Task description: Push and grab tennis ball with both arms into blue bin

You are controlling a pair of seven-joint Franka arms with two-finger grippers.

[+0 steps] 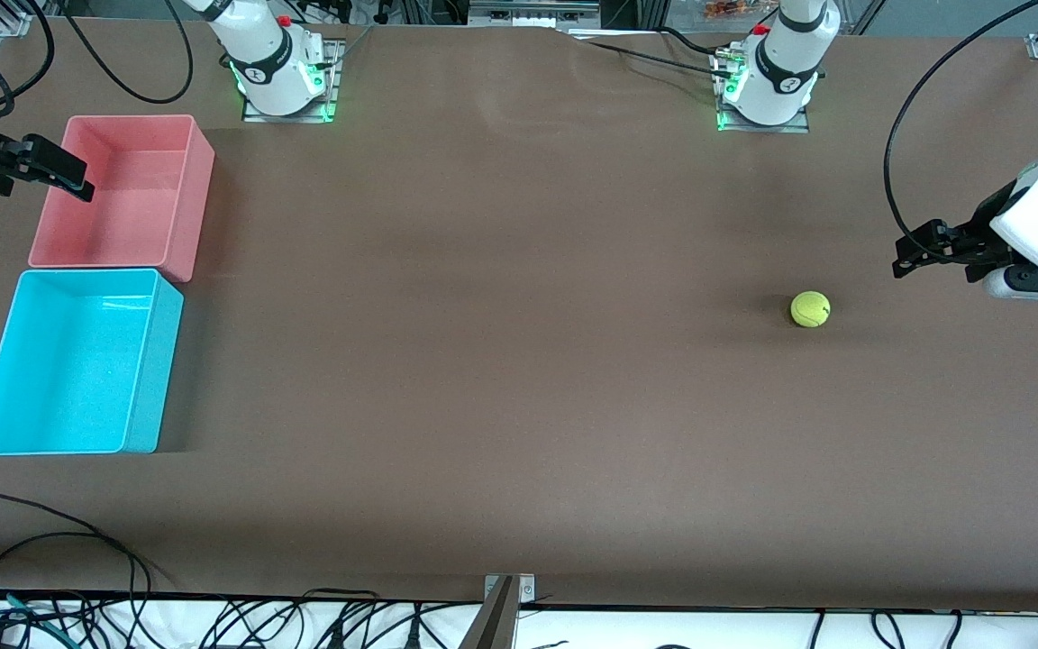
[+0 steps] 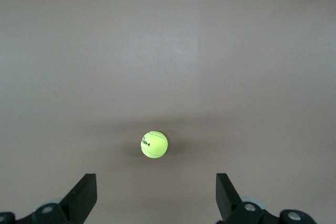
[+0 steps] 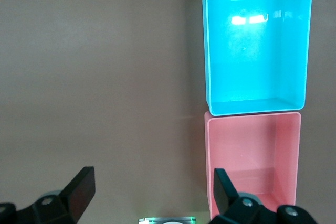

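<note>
Tennis ball (image 1: 810,309): at rest on the brown surface (image 1: 501,361) toward the left arm's end, well apart from both bins, untouched.

Blue bin (image 1: 77,361): empty, at the right arm's end, touching the pink bin (image 1: 122,194) and nearer the front camera than it.

Left gripper (image 1: 920,254): fingers spread wide, holding nothing, near the ball.

Right gripper (image 1: 68,176): fingers spread, empty, over the pink bin's outer edge.

Step in hand: opening approach, push not yet begun. The next move likely calls for the left gripper to get low beside the ball and roll it toward the bins.

Room: cables (image 1: 77,577) trail along the front edge; arm bases stand at the opposite edge.
</note>
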